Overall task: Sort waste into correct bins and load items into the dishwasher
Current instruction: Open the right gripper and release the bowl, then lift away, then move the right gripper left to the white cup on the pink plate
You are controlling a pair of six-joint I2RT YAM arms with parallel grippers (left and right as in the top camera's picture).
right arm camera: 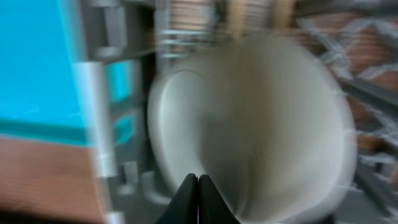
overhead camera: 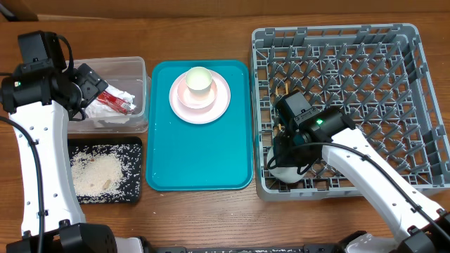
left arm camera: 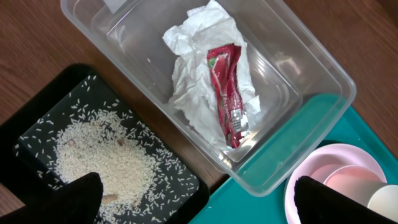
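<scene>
Two arms, two different states. Left gripper (left arm camera: 208,202) hangs spread wide and empty over the clear tub (left arm camera: 298,81). The crumpled napkin (left arm camera: 193,68) and red sauce packet (left arm camera: 227,87) lie inside the tub, and the rice (left arm camera: 102,158) sits in the black tray (left arm camera: 37,124) just beside. By our reading, the waste is sorted.

Right gripper (right arm camera: 198,190) has its fingers pressed together with nothing pinched. It sits low at the front-left corner of the dish rack (overhead camera: 394,42), close to the off-white bowl (right arm camera: 267,124) resting inside — contact we cannot tell.

We judge loading is in hand: one bowl is in, while the pink plate (overhead camera: 221,105), small pink bowl (overhead camera: 199,97) and cream cup (overhead camera: 199,79) sit stacked on the teal tray (overhead camera: 169,154), not yet loaded. The next move calls for rising clear of the pegs, opening, and taking the cup first.

Only the overhead view shows the whole stack and the rack layout. Only the right wrist view, blurred, shows the closed fingertips. The left wrist view resolves the packet and the rice grains. Chopsticks — we cannot place them.
</scene>
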